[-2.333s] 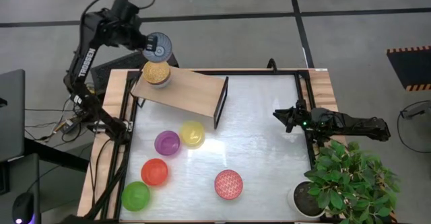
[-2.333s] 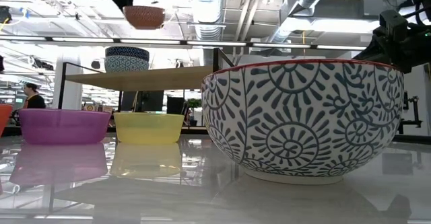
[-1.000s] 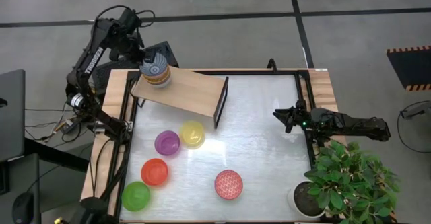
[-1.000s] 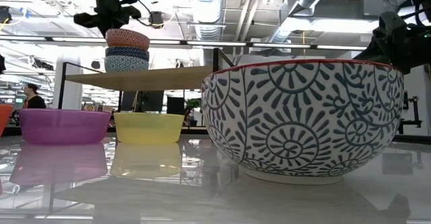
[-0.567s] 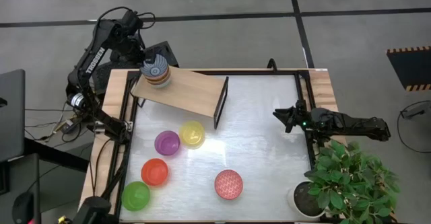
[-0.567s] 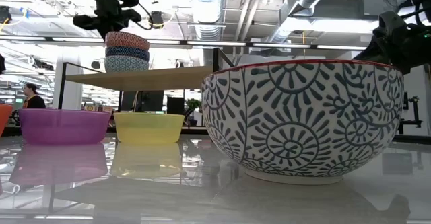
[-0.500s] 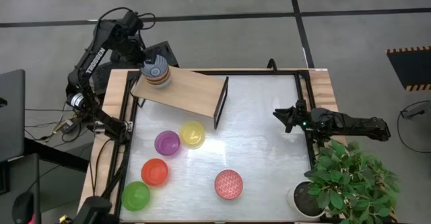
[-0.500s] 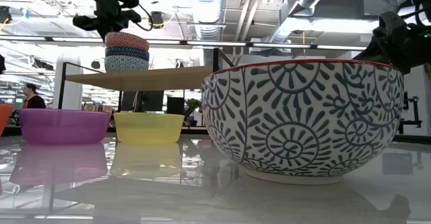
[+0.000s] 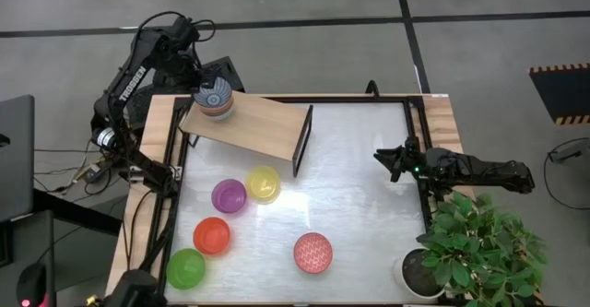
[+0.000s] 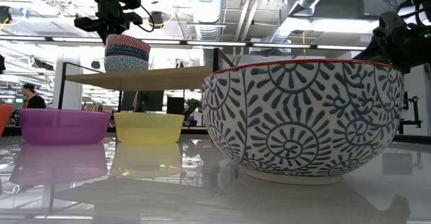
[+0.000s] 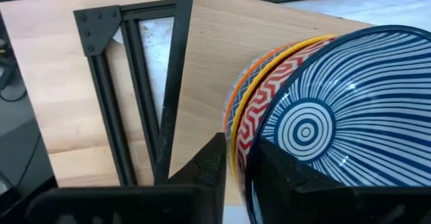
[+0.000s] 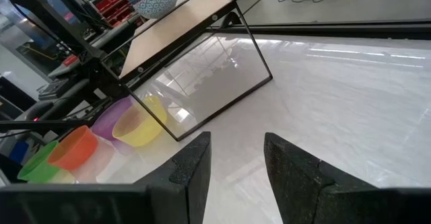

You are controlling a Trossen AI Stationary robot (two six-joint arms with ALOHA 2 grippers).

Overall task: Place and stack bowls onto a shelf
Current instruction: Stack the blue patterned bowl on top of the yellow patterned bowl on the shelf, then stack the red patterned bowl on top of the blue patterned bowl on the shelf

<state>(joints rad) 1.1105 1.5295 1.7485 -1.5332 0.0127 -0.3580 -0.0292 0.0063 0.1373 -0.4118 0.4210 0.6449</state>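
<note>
A stack of patterned bowls [image 9: 214,98] stands on the far-left end of the light wooden shelf [image 9: 267,127]. Its top bowl [image 11: 337,116] has a blue-grey radial inside and a red zigzag outside. My left gripper [image 11: 236,158] is opening on this bowl and comes in from the table's far-left corner [image 9: 196,84]. On the tabletop rest the purple bowl [image 9: 229,195], yellow bowl [image 9: 263,183], red bowl [image 9: 211,236], green bowl [image 9: 185,267] and pink-red patterned bowl [image 9: 312,252]. My right gripper [image 12: 236,163] is open and empty at the table's right edge [image 9: 387,159]. My left gripper is letting go of the top bowl's rim [image 11: 244,140], one finger [image 11: 279,173] inside the bowl and one finger [image 11: 212,163] outside. The fingers come from above on the bowl's far-left side [image 10: 111,32]. The bowl sits upright, nested in the stack on the shelf.
The shelf's dark end panel [image 9: 302,141] stands upright near the table's middle. A potted plant [image 9: 470,252] fills the near-right corner. In the low view the pink-red bowl [image 10: 303,120] stands close in front. The black frame rail [image 11: 121,103] runs beside the shelf.
My left gripper has gone down with the blue-grey radial bowl. The bowl has levelled out and sunk lower into the stack on the shelf. The gripper is now opening on its rim.
</note>
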